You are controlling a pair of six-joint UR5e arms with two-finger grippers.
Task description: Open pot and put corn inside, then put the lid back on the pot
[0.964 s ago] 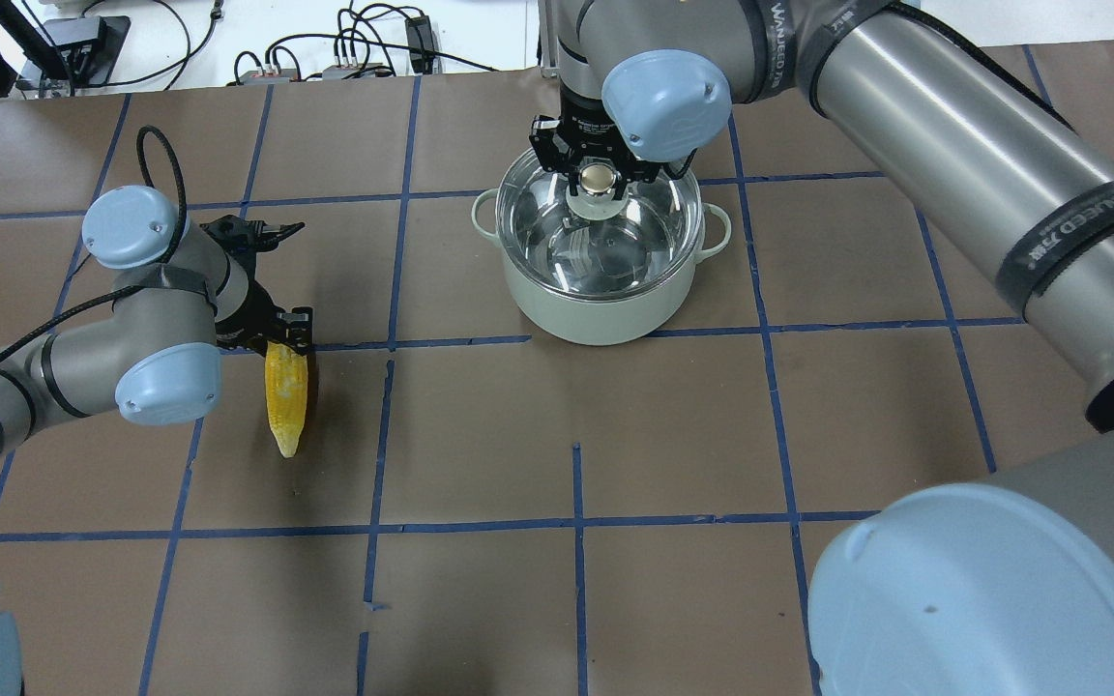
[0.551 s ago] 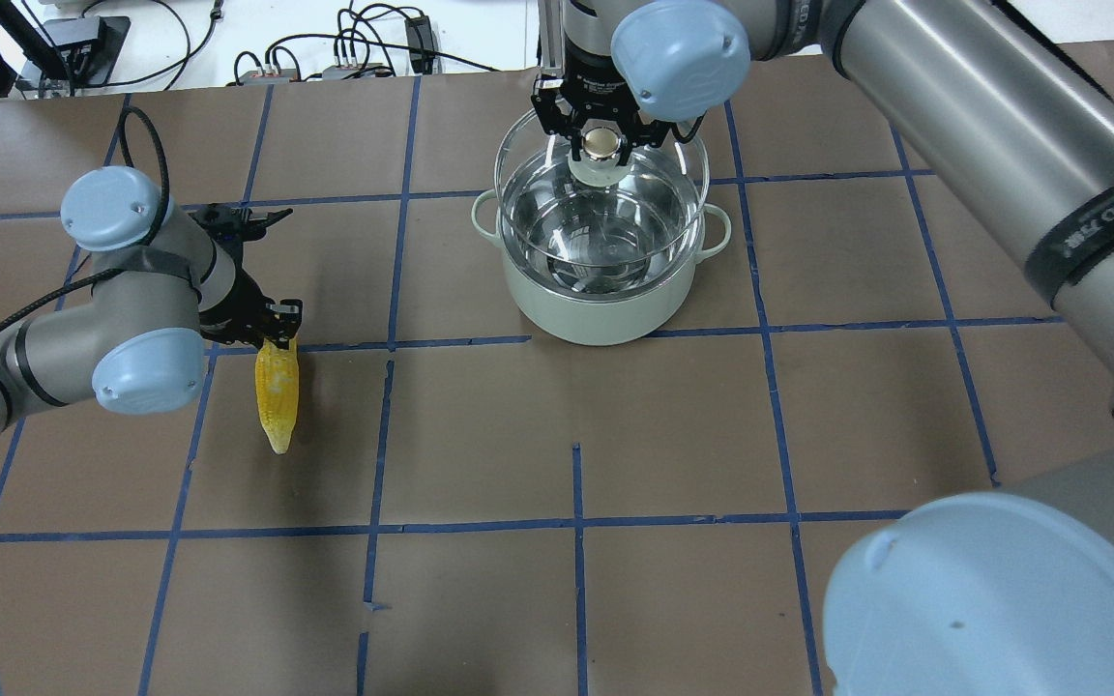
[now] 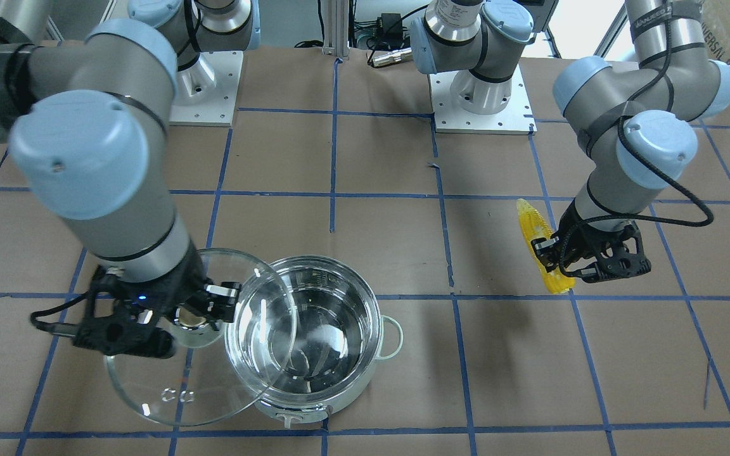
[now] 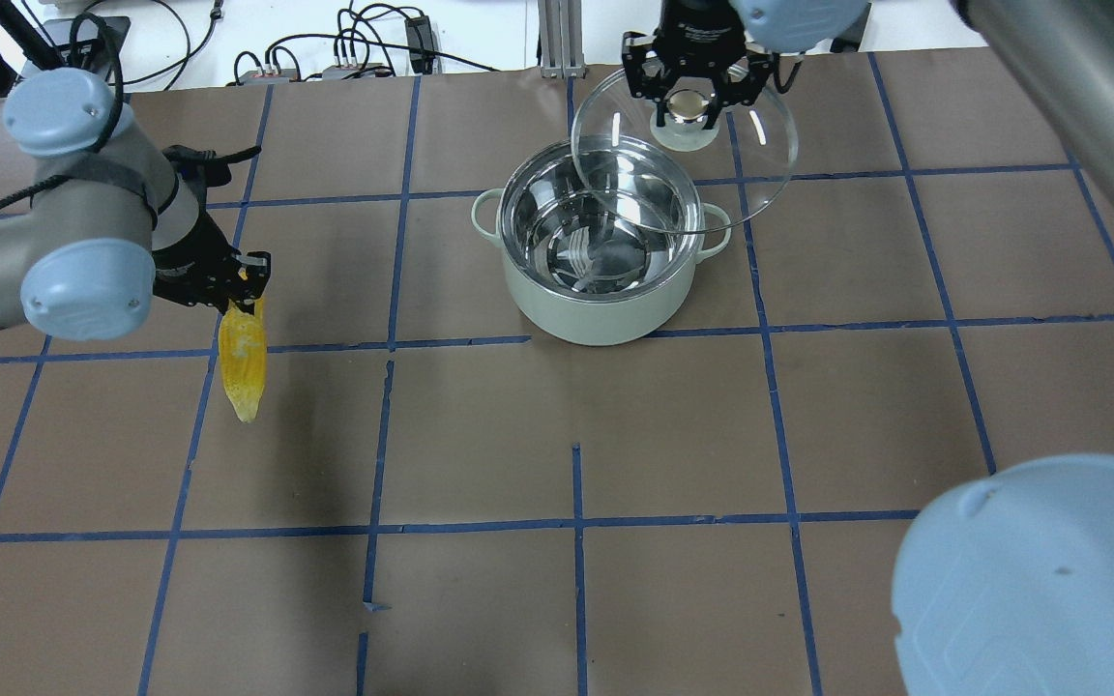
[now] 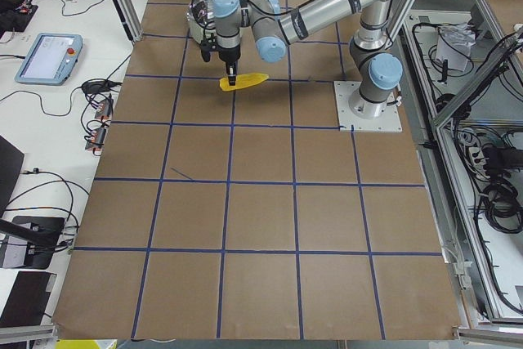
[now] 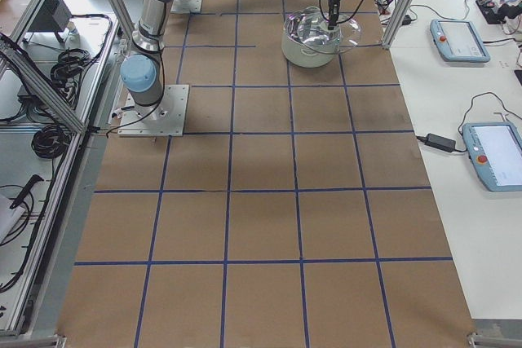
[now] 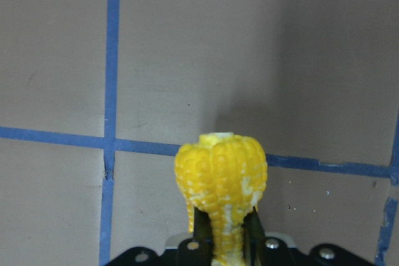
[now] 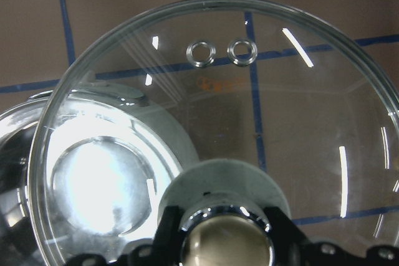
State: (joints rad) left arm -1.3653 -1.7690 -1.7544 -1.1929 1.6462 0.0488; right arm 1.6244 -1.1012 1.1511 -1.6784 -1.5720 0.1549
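Note:
The mint-green pot point(image 4: 598, 307) stands open at the back middle of the table, its steel inside bare; it also shows in the front view point(image 3: 374, 311). My right gripper point(image 4: 683, 102) is shut on the knob of the glass lid point(image 4: 755, 164) and holds it in the air, overlapping the pot's far right rim. In the right wrist view the lid point(image 8: 262, 110) fills the frame. My left gripper point(image 4: 240, 288) is shut on one end of the yellow corn point(image 4: 243, 365) and holds it off the table, left of the pot. The corn also shows in the left wrist view point(image 7: 221, 175).
Brown paper with a blue tape grid point(image 4: 576, 483) covers the table. Cables and boxes point(image 4: 344, 53) lie past its far edge. The two arm bases point(image 3: 482, 95) stand on white plates on the robot's side.
My right gripper has lifted the lid off the pot and carried it up and to the right. My left gripper has raised the corn off the table.

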